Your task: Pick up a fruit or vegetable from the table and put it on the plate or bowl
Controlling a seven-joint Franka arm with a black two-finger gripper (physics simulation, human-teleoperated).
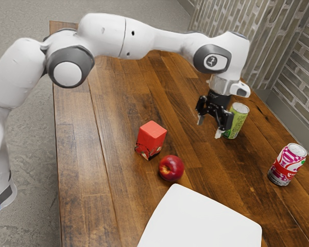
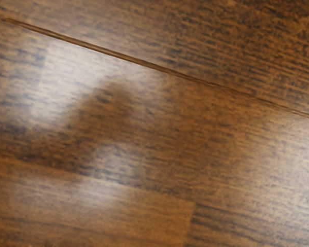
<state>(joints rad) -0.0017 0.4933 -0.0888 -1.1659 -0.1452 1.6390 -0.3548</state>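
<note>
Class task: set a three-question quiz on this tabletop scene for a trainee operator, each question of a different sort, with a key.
1. True or false: the gripper holds the apple.
2. Which stands nearest the apple? A red box; B green can; C red-and-white can.
3. Fill in: the table bears ___ cans.
Key: 1 false, the gripper hangs open and empty; 2 A; 3 two, the green can and the red-and-white can.

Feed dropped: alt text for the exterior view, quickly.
The arm's open pincer hovers empty above the wooden table beside a green can. A red apple lies between a red box and a white plate; a red-and-white can sits at the exterior view's right.
</note>
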